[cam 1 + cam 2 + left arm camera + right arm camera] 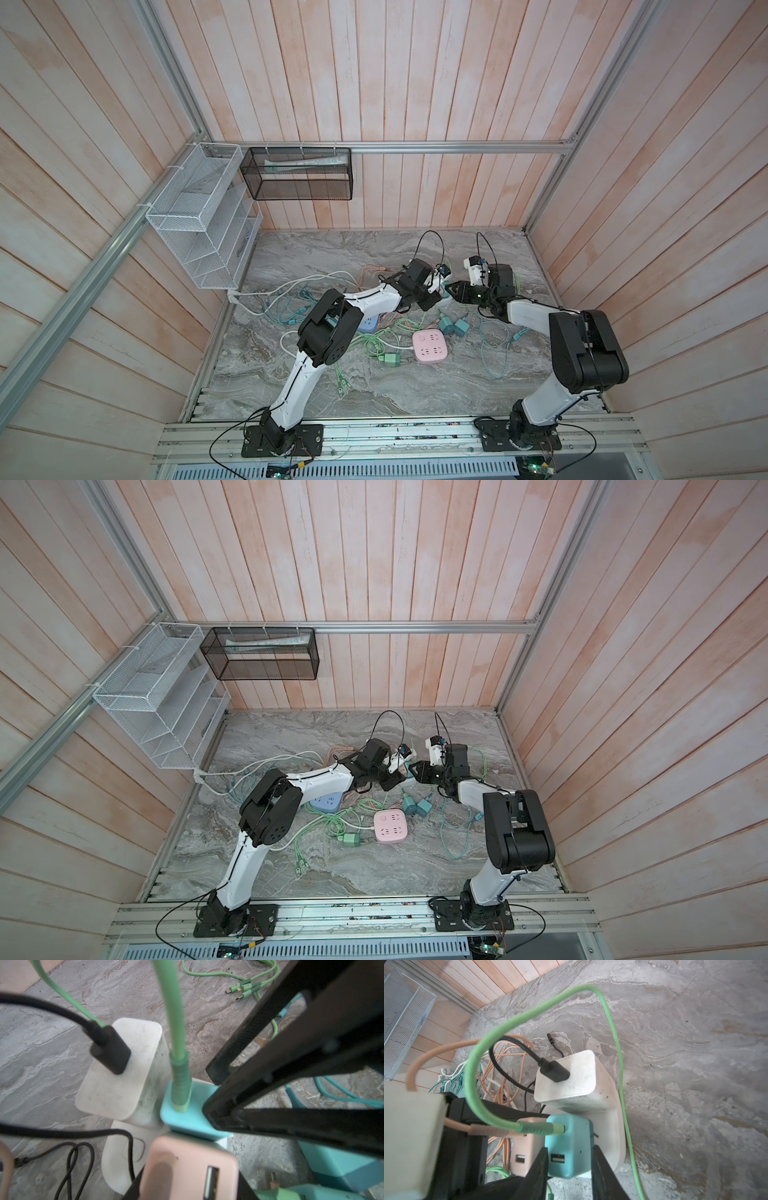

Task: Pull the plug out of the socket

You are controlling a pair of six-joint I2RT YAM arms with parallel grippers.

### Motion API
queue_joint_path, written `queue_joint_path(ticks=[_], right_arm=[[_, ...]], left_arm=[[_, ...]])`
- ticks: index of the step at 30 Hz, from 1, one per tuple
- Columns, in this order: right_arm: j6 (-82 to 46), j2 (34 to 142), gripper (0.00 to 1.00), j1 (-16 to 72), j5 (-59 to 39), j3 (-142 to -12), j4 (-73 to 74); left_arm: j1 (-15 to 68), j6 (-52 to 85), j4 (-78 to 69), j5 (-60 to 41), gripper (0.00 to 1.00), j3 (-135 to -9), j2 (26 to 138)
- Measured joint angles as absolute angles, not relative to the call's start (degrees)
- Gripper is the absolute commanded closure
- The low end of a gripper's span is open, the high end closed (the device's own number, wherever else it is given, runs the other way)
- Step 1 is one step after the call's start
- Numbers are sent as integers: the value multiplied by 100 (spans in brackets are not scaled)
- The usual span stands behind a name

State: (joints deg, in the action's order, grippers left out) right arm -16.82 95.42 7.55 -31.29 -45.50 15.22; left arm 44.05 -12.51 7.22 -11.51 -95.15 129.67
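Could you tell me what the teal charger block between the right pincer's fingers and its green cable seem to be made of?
The teal charger block looks like moulded plastic, smooth matte: rounded corners, uniform colour. The green cable is probably rubbery or silicone-sheathed, matte: soft bends, ribbed strain relief.

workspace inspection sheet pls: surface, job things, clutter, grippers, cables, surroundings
surface: marble tabletop, strewn with cords
job's things: white socket block holds a white adapter and a teal adapter; pink adapter beside them, its seating hidden
clutter: pink socket block, blue socket block, loose teal adapters, green adapter
grippers: left gripper shut on the pink adapter; right gripper straddles the teal adapter, clamped or not cannot be told
cables: green cable into the teal adapter, black cable into the white adapter, pink cable into the pink adapter
surroundings: white mesh rack, black mesh basket, wood-slat walls
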Motion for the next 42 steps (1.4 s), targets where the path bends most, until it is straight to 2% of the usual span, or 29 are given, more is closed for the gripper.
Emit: queue_joint_path(ticks=[11,30,42], right_arm=[[-1623,9557,70,838,-3076,-4547,1531],[-1584,9555,71,875,-3009,-4547,1544],[-1584,9546,71,878,-3006,-4547,1538]], left_arm=[[4296,-762,718,-1317,88,-9544,12967],[4278,-683,469,-1190,88,-9310,12809],[3800,-353,84,-1000,88,-8720,12315]])
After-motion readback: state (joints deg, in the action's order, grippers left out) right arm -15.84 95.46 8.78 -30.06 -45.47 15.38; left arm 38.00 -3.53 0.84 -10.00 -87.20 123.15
